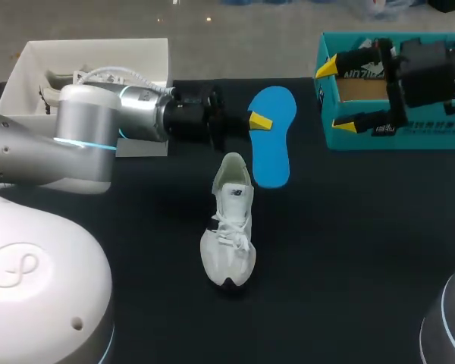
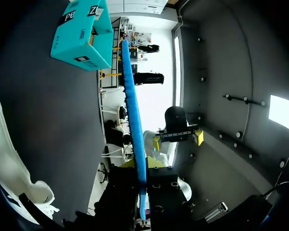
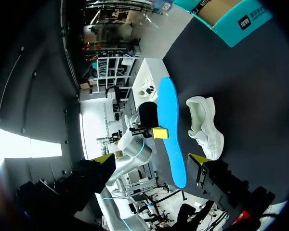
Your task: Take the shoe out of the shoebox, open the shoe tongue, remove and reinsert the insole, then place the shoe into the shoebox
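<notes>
Head view, item list.

- **Left gripper** (image 1: pixel 254 121): centre of the frame, just above the middle, pinching one long edge of the blue insole (image 1: pixel 273 140). Left wrist view: the insole (image 2: pixel 134 120) runs edge-on between the pads.
- **Right gripper** (image 1: pixel 337 95): fingers spread wide and holding nothing, over the teal shoebox (image 1: pixel 349 136) at upper right.
- **Shoe** (image 1: pixel 229 227): white, at centre on the black table (image 1: pixel 364 250), heel opening toward the insole's lower end, toe toward the bottom of the frame.
- **Step in hand**: reinsertion, by my reading. Turn the insole in line with the shoe and feed its front end in first. The free gripper could steady the shoe.
- **Teal shoebox**: open, with bare brown floor showing and no shoe inside.
- **White box** (image 1: pixel 30 64): upper left, holds a pale laced item, partly hidden.
</notes>
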Action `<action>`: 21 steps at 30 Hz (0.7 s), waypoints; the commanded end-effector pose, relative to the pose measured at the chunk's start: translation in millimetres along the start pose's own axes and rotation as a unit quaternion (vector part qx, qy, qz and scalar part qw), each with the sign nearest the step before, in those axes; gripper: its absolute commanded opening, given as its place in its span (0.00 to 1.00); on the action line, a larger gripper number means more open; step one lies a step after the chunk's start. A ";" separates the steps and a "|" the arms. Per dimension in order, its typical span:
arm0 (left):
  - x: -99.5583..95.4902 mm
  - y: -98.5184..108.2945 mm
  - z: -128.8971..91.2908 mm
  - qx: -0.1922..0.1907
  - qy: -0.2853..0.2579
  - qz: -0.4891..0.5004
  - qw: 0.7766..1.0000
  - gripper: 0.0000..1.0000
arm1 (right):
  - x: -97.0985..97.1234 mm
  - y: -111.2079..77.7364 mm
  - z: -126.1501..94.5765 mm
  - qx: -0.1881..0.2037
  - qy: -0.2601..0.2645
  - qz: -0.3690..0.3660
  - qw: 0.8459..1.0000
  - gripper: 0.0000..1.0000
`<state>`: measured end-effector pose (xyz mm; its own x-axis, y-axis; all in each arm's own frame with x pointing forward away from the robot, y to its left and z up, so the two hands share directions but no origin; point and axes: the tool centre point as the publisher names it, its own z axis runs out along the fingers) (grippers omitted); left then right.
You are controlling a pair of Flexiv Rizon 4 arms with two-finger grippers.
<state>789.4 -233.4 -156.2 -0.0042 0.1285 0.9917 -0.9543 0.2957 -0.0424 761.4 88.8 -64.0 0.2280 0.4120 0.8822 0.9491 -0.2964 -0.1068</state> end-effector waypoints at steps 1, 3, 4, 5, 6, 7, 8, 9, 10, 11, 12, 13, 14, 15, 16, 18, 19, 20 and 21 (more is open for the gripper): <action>0.2 0.6 2.0 0.001 -0.004 -0.003 1.000 0.00 | 15.9 -9.0 -7.5 -0.021 -0.105 -0.018 0.994 1.00; 0.2 -0.1 3.5 0.001 -0.005 -0.006 1.000 0.00 | 17.9 -11.6 -3.5 -0.031 -0.155 -0.031 0.987 1.00; 0.5 -0.7 4.5 0.002 -0.006 -0.008 1.000 0.00 | 18.5 -13.0 -0.6 -0.042 -0.191 -0.041 0.980 1.00; 0.9 -1.1 5.2 0.003 -0.005 -0.008 1.000 0.00 | 19.2 -13.9 2.2 -0.058 -0.226 -0.054 0.971 1.00; 1.6 -1.3 5.9 0.008 -0.009 -0.005 1.000 0.00 | 19.8 -14.7 4.9 -0.067 -0.259 -0.066 0.961 1.00; 2.0 -1.5 6.5 0.012 -0.014 -0.003 1.000 0.00 | 20.2 -15.6 7.6 -0.080 -0.290 -0.075 0.951 1.00; 2.5 -1.6 7.3 0.014 -0.017 -0.001 1.000 0.00 | 20.6 -15.3 9.2 -0.088 -0.306 -0.076 0.945 1.00; 3.0 -1.7 7.9 0.016 -0.019 0.000 1.000 0.00 | 20.9 -15.0 10.5 -0.092 -0.318 -0.076 0.941 1.00; 3.6 -1.7 8.7 0.016 -0.019 0.000 1.000 0.00 | 21.0 -14.4 11.4 -0.097 -0.324 -0.073 0.938 1.00; 4.5 -1.7 9.3 0.017 -0.018 0.002 1.000 0.00 | 21.1 -13.4 12.2 -0.106 -0.332 -0.078 0.934 1.00; 5.1 -1.6 9.7 0.017 -0.017 0.002 1.000 0.00 | 21.0 -12.6 12.9 -0.106 -0.338 -0.077 0.932 1.00; 5.4 -1.6 9.9 0.017 -0.018 0.003 1.000 0.00 | 20.9 -12.2 13.5 -0.111 -0.344 -0.078 0.929 1.00; 5.9 -1.4 10.4 0.017 -0.019 0.005 1.000 0.00 | 20.9 -11.3 14.2 -0.115 -0.353 -0.081 0.925 1.00; 6.2 -1.1 10.6 0.017 -0.020 0.005 1.000 0.00 | 21.3 -10.9 14.6 -0.118 -0.356 -0.075 0.924 1.00; 6.3 -1.1 10.6 0.018 -0.021 0.006 1.000 0.00 | 21.9 -10.1 14.2 -0.119 -0.354 -0.066 0.925 1.00; 6.6 -0.8 10.5 0.022 -0.023 0.006 0.999 0.00 | 24.6 -8.7 11.0 -0.135 -0.357 -0.048 0.923 1.00; 6.6 -0.8 10.4 0.022 -0.024 0.005 0.999 0.00 | 25.7 -8.4 9.8 -0.136 -0.354 -0.041 0.924 1.00; 6.4 -0.7 10.2 0.023 -0.025 0.006 0.999 0.00 | 28.5 -8.1 7.4 -0.153 -0.360 -0.046 0.919 1.00; 5.9 -0.5 10.1 0.023 -0.026 0.006 0.999 0.00 | 30.1 -7.4 5.7 -0.164 -0.364 -0.048 0.915 1.00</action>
<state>790.4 -243.5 -152.0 -0.0282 0.0905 0.9955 -0.9653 0.2561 -0.0507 768.0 105.1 -46.5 0.2441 0.7867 0.5670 0.9082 -0.3905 0.1507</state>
